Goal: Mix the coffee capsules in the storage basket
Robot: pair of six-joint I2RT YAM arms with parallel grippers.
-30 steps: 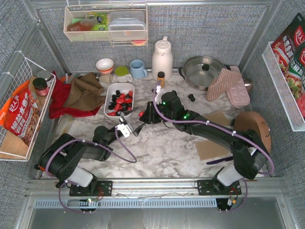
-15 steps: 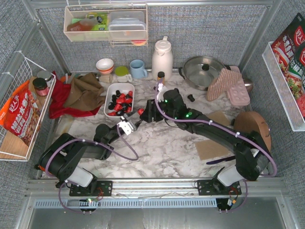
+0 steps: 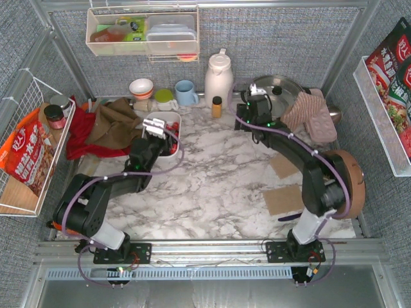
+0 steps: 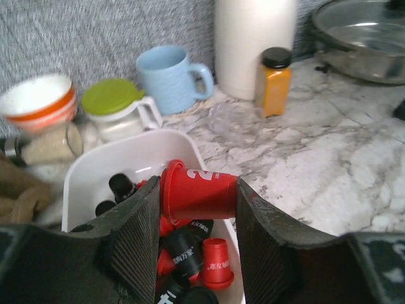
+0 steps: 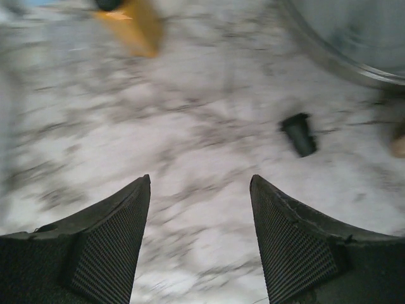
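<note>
One red capsule (image 4: 201, 190) lies sideways, clamped between your left fingers (image 4: 136, 244), over the right side of the storage basket (image 4: 120, 166). Basket position: on the counter (image 3: 212, 186), toward the far-left corner, close to the far edge. Contents: a loose heap of red and black coffee capsules (image 4: 190, 253).

Your right fingers (image 5: 107, 250) are spread apart with nothing between them, over bare marble near the far edge, right of centre. One black capsule (image 5: 299, 134) lies on its side ahead of them, near the steel pan (image 5: 354, 44). That view is blurred. Amber spice jar (image 4: 273, 81) stands upright by the far edge.
</note>
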